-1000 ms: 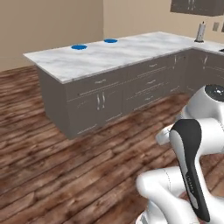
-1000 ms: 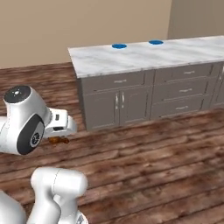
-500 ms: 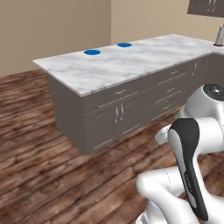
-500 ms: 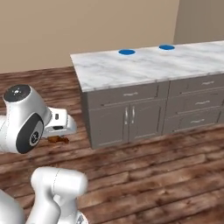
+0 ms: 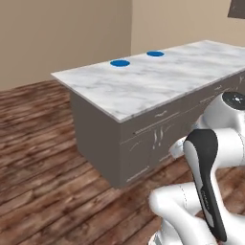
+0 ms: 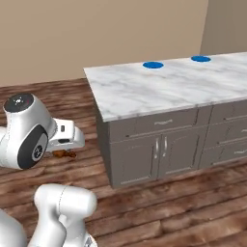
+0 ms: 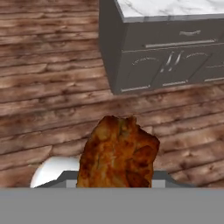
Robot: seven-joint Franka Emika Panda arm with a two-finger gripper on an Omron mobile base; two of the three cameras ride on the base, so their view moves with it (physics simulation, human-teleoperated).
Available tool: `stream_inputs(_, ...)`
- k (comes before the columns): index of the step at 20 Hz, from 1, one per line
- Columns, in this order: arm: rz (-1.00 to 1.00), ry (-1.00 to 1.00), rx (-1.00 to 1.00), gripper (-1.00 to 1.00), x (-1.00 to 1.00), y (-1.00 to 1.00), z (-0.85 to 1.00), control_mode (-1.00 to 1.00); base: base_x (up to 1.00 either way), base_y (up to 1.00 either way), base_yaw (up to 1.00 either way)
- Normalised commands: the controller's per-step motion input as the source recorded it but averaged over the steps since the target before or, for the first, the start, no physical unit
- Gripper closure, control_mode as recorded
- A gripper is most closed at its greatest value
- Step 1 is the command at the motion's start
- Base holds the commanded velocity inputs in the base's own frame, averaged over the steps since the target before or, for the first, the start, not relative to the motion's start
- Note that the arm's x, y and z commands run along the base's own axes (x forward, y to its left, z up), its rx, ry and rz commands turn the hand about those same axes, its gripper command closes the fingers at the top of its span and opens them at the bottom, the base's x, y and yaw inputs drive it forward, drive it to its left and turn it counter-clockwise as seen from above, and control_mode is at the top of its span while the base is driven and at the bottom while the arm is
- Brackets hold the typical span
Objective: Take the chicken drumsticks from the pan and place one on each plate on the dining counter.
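Note:
My gripper (image 6: 65,150) hangs low over the wooden floor, left of the dining counter (image 6: 169,89), and is shut on a chicken drumstick (image 6: 64,154). In the hand view the orange-brown drumstick (image 7: 119,153) sits large at the bottom centre and hides the fingertips. Two blue plates (image 6: 152,64) (image 6: 200,59) lie on the far side of the white marble dining counter (image 5: 158,83). They appear again in the left base view as plates (image 5: 120,62) (image 5: 155,53). The pan is out of view.
The counter's grey base (image 6: 154,149) has doors and drawers facing me, and its near corner (image 5: 117,119) juts toward the arm. Brown plank floor (image 5: 43,158) spreads out to the left, with a beige wall (image 6: 96,34) behind.
The whole picture has shifted because the base moved. The counter now looks nearer and larger, with its corner more central. The gripper stays shut on the drumstick in the same pose.

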Motion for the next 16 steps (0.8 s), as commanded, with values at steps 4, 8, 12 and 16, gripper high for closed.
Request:
stream_inputs(4,0.0,0.0,0.0,1.0,0.0,0.0,0.0,1.0,0.87,0.92,-0.02)
stream_inputs(8,0.0,0.0,0.0,1.0,0.0,0.0,0.0,1.0,0.84,0.95,-0.01)
stream_inputs(12,0.0,0.0,0.0,1.0,0.0,0.0,0.0,1.0,0.79,0.98,-0.02)
stream_inputs(16,0.0,0.0,0.0,1.0,0.0,0.0,0.0,1.0,0.59,1.0,0.0)
